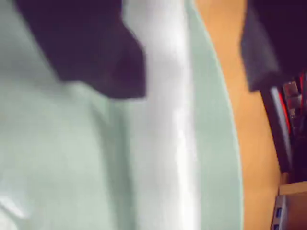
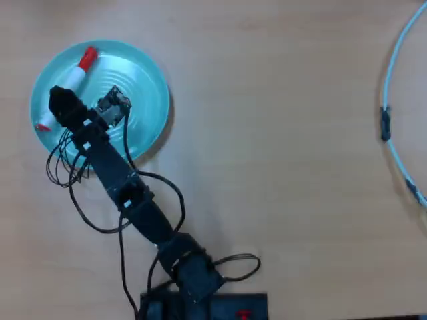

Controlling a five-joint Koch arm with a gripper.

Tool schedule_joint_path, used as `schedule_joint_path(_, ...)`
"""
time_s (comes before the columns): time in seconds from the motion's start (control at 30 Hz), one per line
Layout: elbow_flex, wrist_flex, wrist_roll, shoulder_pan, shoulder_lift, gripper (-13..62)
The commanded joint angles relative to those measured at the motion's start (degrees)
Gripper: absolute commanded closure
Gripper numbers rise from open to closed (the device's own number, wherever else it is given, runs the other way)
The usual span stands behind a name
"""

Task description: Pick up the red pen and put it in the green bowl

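The red pen (image 2: 81, 67), a white barrel with a red cap, lies slanted inside the green bowl (image 2: 143, 87) at the upper left of the overhead view; its small red tail shows near the bowl's left rim. My gripper (image 2: 61, 101) hangs over the pen's middle and hides it. In the wrist view the blurred white barrel (image 1: 160, 120) runs top to bottom over the bowl (image 1: 57, 153). It lies against the left black jaw. The right jaw stands well apart from it, with the gripper (image 1: 194, 84) open.
The bowl sits on a wooden table (image 2: 280, 167). A light-blue cable (image 2: 390, 100) curves along the right edge. The arm's base (image 2: 193, 280) and loose black wires (image 2: 100, 220) lie below the bowl.
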Motion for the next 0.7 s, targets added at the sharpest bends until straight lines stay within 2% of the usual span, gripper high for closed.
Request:
schedule_joint_path(0.0, -1.9, -4.0, 0.9, 1.0, 1.7, 27.2)
schedule_joint_path(0.17, -1.6, 11.5, 0.7, 2.3, 3.9, 27.9)
schedule_joint_path(0.67, -1.0, 50.7, -9.6, 4.9, 23.1, 27.8)
